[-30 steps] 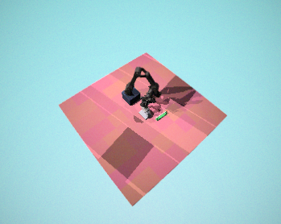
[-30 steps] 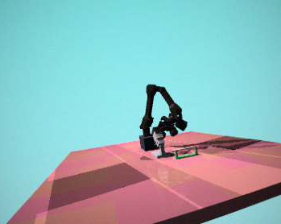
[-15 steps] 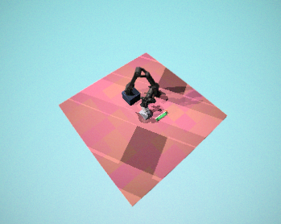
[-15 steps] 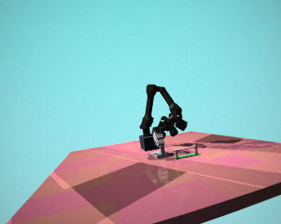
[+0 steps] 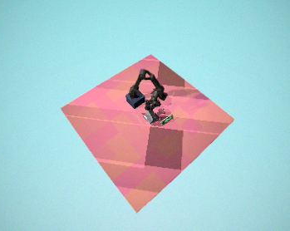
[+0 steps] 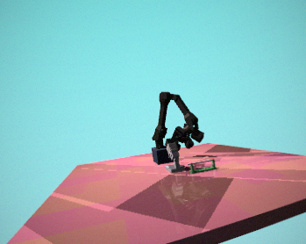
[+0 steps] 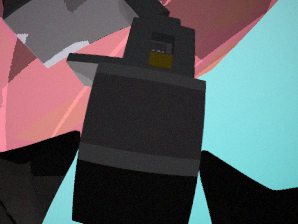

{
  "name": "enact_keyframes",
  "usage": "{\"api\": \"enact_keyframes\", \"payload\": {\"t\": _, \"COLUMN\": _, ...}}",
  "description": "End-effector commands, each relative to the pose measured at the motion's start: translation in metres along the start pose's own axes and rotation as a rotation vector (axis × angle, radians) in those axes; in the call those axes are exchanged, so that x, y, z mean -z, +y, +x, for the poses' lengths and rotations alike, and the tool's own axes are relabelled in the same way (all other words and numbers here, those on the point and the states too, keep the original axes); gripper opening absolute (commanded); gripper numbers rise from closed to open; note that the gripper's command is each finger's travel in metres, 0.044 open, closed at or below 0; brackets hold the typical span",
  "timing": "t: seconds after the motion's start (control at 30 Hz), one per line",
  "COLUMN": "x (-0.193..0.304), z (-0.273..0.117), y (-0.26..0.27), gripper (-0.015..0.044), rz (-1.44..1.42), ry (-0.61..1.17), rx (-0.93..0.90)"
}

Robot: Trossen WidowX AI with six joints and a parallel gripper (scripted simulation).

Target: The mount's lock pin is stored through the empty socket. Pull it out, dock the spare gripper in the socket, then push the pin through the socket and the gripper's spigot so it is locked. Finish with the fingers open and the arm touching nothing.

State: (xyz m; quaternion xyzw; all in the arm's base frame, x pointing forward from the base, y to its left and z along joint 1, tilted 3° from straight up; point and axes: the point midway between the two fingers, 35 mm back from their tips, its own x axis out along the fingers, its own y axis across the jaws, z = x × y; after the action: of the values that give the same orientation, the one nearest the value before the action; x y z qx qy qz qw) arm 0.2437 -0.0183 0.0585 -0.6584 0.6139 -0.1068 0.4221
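My gripper point(image 7: 141, 148) is closed on the spare gripper, with one black finger on each side. The spare gripper is a dark grey body with a yellow patch in a slot near its far end. Both fingertips touch its sides. The grey mount point(image 5: 149, 116) point(image 6: 176, 168) stands below and beside the arm's end. Part of it shows in the wrist view point(image 7: 65, 30), past the spare gripper's far end. Whether the spigot sits in the socket is hidden. I cannot make out the lock pin. In the top and exterior views the dark gripper shapes merge.
A low green rack point(image 5: 167, 120) point(image 6: 203, 168) stands to the right of the mount. The arm's dark blue base point(image 5: 135, 100) point(image 6: 160, 155) stands behind the mount. The tabletop point(image 5: 115, 141) point(image 6: 87, 193) is patterned pink, with dark shadow patches.
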Motion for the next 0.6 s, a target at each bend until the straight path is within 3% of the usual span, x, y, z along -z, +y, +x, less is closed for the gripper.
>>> {"api": "enact_keyframes", "payload": {"t": 0.0, "x": 0.003, "z": -0.002, "y": 0.0, "gripper": 0.044, "rz": 0.001, "ry": 0.0, "rx": 0.0}}
{"api": "enact_keyframes", "payload": {"t": 0.57, "x": 0.039, "z": -0.023, "y": -0.001, "gripper": 0.044, "rz": -0.017, "ry": 0.013, "rx": 0.008}}
